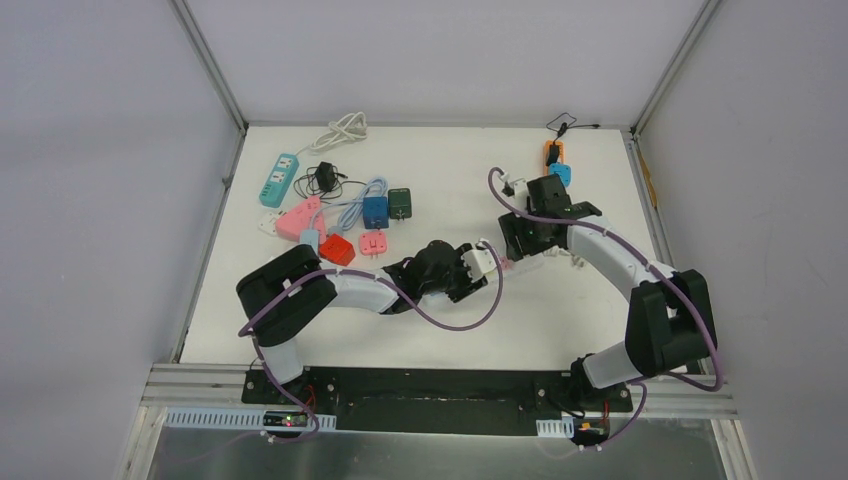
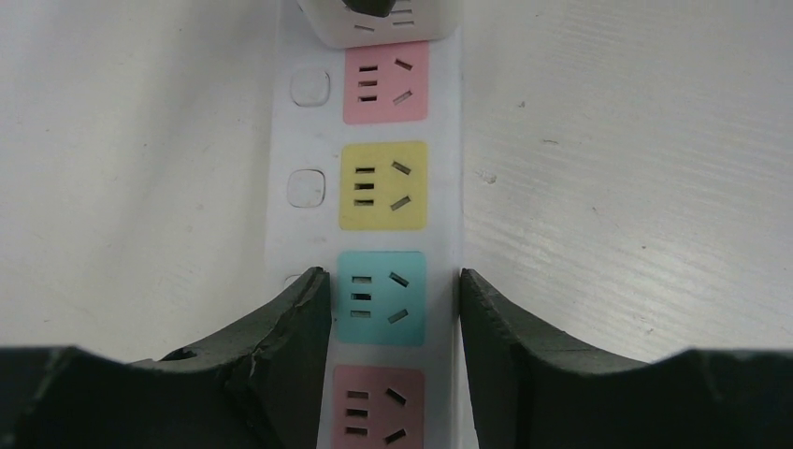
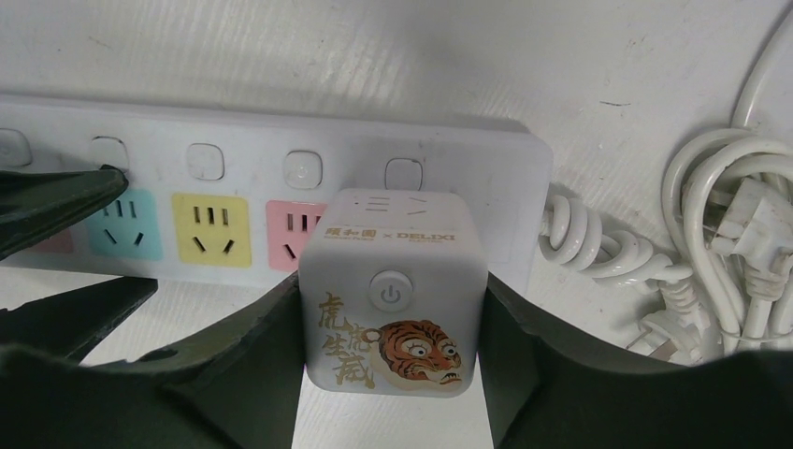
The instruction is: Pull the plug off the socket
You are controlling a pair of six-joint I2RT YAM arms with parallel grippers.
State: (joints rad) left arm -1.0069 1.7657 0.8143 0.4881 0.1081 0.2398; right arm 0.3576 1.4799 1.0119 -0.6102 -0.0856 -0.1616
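L: left gripper [image 2: 393, 299] narrowed astride long white plastic power strip [image 2: 304, 131] at its teal socket [image 2: 379, 323], clamp cannot be told | strip's long axis runs on toward its coiled white cord [image 3: 598, 253] | R: white tiger-printed cube plug [image 3: 393, 243] seated at that end, right gripper [image 3: 393, 299] closed on its flanks; pull goes straight off strip's face.

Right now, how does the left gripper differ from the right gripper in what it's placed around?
The left gripper straddles the flat power strip at its teal socket; the right gripper is shut on the white cube plug. The left gripper's fingers sit at the strip's long edges, and a firm grip isn't certain; the right gripper's fingers press the cube's two sides. Both work on the same strip, jaws partly apart.
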